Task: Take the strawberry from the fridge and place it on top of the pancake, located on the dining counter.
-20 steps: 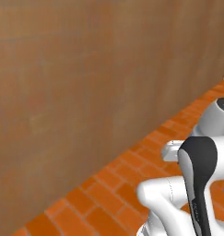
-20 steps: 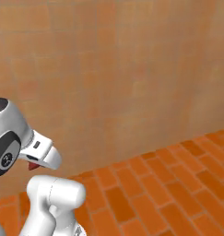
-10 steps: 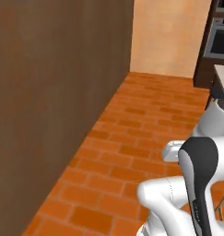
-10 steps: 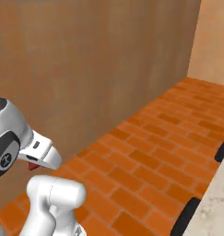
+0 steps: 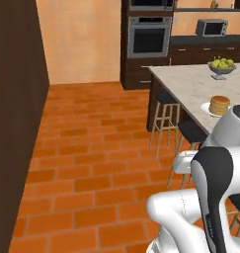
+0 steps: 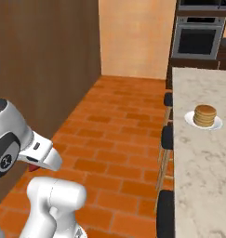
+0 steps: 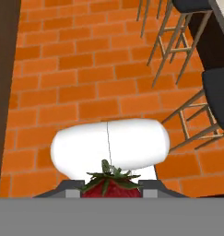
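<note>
- As my base swings round from the plain brown wall that filled both base views a second ago, the dining counter (image 6: 198,153) comes into sight on the right, its pale marbled top running away toward the ovens.
- The whole picture has shifted, so I read this as the cameras turning with the base, not the room's things moving.
- The gripper (image 7: 111,191) has not altered its hold through the turn: its jaws are closed on the strawberry (image 7: 111,188), which sits red and green-capped between the tips in the hand view, above the brick floor (image 5: 101,163).
- In the right base view a sliver of red (image 6: 32,167) shows under the white hand, low on the left, well apart from the counter.
- For the task, I judge the fetch from the fridge done and the carry under way; the placing step is not yet begun.
- Count: one strawberry, in my grip.
- One stack of pancakes (image 6: 205,115), on one white plate (image 6: 190,120) near the counter's near edge.
- One bowl of green fruit (image 5: 220,65) farther along the top.
- At least three dark stools (image 6: 167,137) along the counter's side.
- Two wall ovens (image 5: 148,37) and one microwave (image 5: 212,27) at the back wall.
- The base must close in before I can reach the stack.
</note>
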{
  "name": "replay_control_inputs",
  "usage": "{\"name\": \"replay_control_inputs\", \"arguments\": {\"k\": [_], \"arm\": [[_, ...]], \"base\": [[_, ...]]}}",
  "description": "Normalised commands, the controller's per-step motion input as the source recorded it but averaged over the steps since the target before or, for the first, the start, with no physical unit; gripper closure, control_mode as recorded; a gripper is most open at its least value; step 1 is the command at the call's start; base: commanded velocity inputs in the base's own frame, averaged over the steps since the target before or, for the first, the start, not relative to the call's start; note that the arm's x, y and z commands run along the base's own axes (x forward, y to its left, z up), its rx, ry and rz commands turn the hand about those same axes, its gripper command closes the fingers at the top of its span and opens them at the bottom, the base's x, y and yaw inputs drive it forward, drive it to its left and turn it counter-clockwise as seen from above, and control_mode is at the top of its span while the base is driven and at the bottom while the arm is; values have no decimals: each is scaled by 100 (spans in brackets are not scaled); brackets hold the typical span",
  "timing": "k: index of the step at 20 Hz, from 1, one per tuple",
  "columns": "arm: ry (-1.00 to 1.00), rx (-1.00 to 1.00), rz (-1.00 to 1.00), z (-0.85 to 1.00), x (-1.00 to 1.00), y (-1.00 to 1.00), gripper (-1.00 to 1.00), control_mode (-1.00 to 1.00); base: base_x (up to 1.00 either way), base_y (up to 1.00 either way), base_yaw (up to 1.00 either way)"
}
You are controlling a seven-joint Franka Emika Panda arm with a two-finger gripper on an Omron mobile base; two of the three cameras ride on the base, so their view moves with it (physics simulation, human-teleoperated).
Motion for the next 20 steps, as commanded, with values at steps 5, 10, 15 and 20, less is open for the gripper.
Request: {"name": "replay_control_inputs", "arguments": {"k": [5,10,15,20], "arm": [[0,0,0,0,0,0,100,100],[0,0,0,0,0,0,100,100],[0,0,0,0,0,0,100,100],[0,0,0,0,0,0,100,100]], "base": [[55,31,-81],[54,31,-82],[59,39,-81],[72,53,-77]]}}
